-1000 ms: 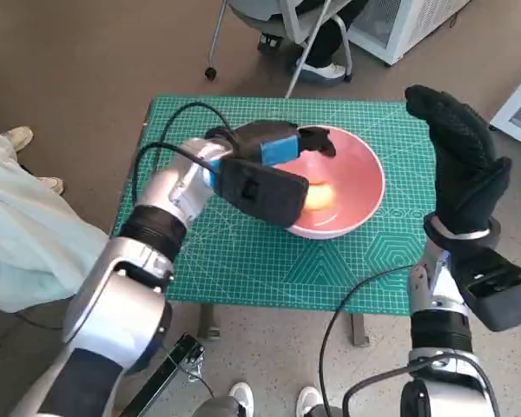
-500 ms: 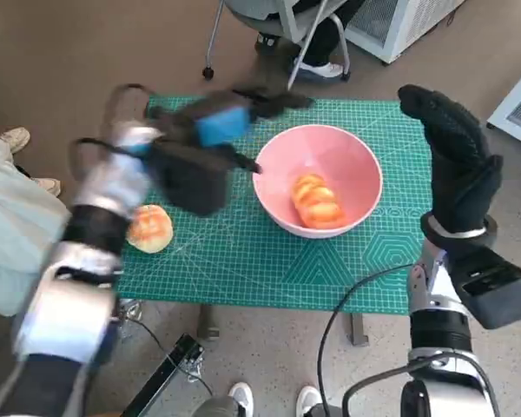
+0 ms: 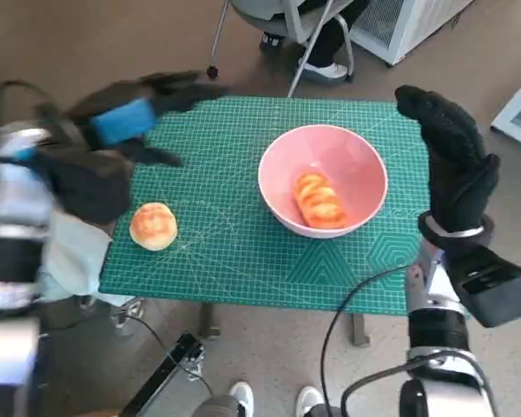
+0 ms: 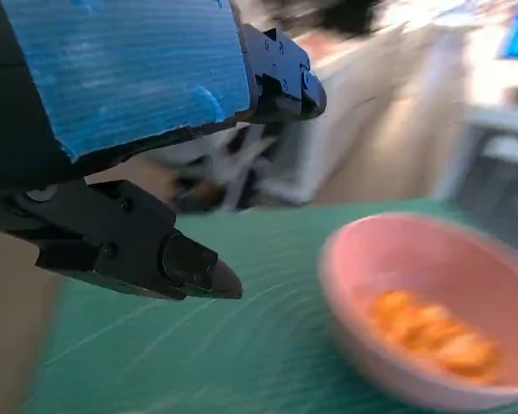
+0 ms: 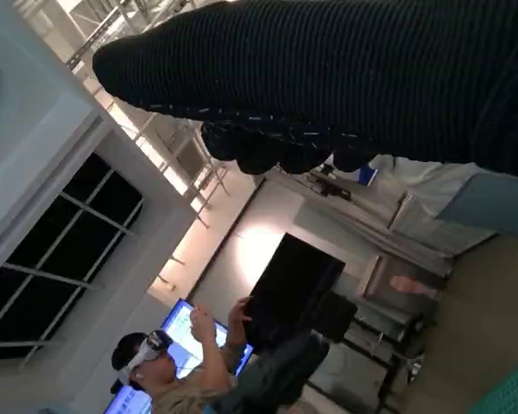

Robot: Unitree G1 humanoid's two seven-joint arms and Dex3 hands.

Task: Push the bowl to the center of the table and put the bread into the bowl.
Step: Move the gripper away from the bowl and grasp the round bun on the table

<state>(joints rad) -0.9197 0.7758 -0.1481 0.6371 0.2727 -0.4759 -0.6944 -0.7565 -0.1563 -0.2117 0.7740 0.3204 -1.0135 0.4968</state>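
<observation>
**Handling Notes: Bread and Bowl, Hand Poses by View**

**Head view.** The pink bowl (image 3: 323, 191) was seen standing on the green tabletop (image 3: 243, 252), right of its middle, with an elongated piece of bread (image 3: 318, 201) lying inside it. A second, round bread roll (image 3: 153, 226) was seen on the tabletop near its left edge, well apart from the bowl. The roll was judged to be light, soft and easily crushed, so a gentle hold across its sides from above was indicated. The bowl was judged rigid and smooth, apt to slide on the mat when pushed at its wall, and liable to tip if pushed at the rim. The left hand (image 3: 135, 117) was recorded blurred, above the far left corner of the tabletop, fingers apart and nothing in them. The right hand (image 3: 447, 156) was held upright beside the right edge of the tabletop, fingers extended together, holding nothing and clear of the bowl.

**Left wrist view.** The blue-taped back of the left hand and its black fingers (image 4: 190, 267) were seen spread, with nothing between them. The bowl (image 4: 414, 302), with bread (image 4: 427, 332) in it, was seen blurred beyond the fingers, not touched.

**Right wrist view.** The glove of the right hand (image 5: 345, 78) was seen as a dark band; nothing was seen in its grasp. Behind it, a person (image 5: 190, 371) wearing a headset was visible. Neither bread nor bowl was shown.
</observation>
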